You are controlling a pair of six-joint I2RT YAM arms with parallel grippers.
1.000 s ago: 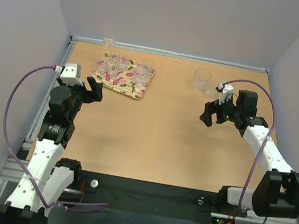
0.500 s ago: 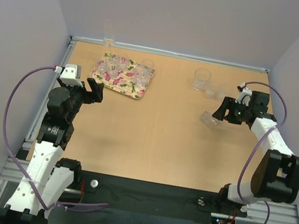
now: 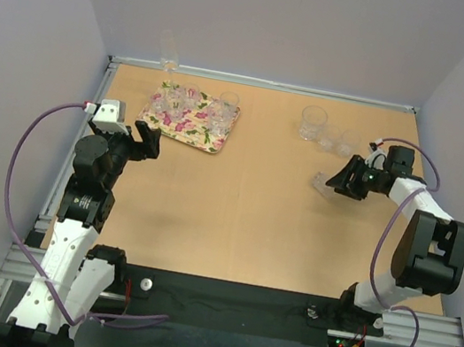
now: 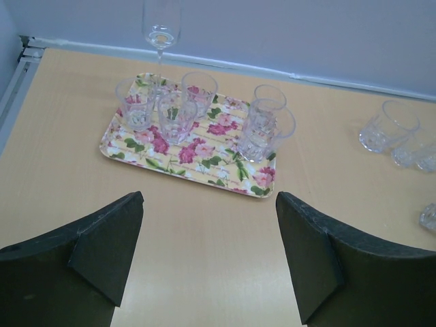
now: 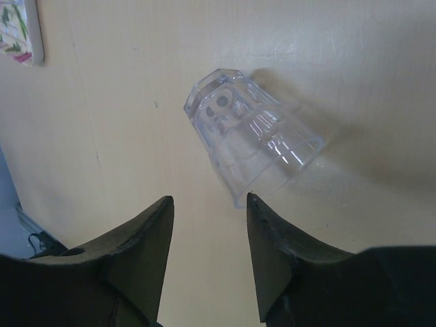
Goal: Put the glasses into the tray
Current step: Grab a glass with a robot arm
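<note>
The flowered tray [image 3: 211, 141] lies at the back left, and several clear glasses [image 3: 178, 99] stand on it. In the left wrist view the tray [image 4: 114, 146] holds several glasses [image 4: 178, 117]. My left gripper [image 4: 210, 199] hangs open over bare table just in front of it. One glass [image 5: 253, 133] lies tipped on its side on the table. My right gripper [image 5: 208, 199] is open with nothing between its jaws, and its right fingertip [image 5: 251, 201] is at the glass's rim. From above, this glass [image 3: 320, 184] lies just left of the right gripper [image 3: 336, 182].
More clear glasses [image 3: 314, 123] stand on the table at the back right, one larger and two small. In the left wrist view they are the glasses [image 4: 390, 127] at the right edge. A stemmed glass [image 4: 161, 27] stands on the tray at its back left corner.
A glass that was mostly hidden a second ago lies tipped on the table. The right gripper drew back to the right, then dipped toward it with jaws narrowing. The left arm stayed still.
</note>
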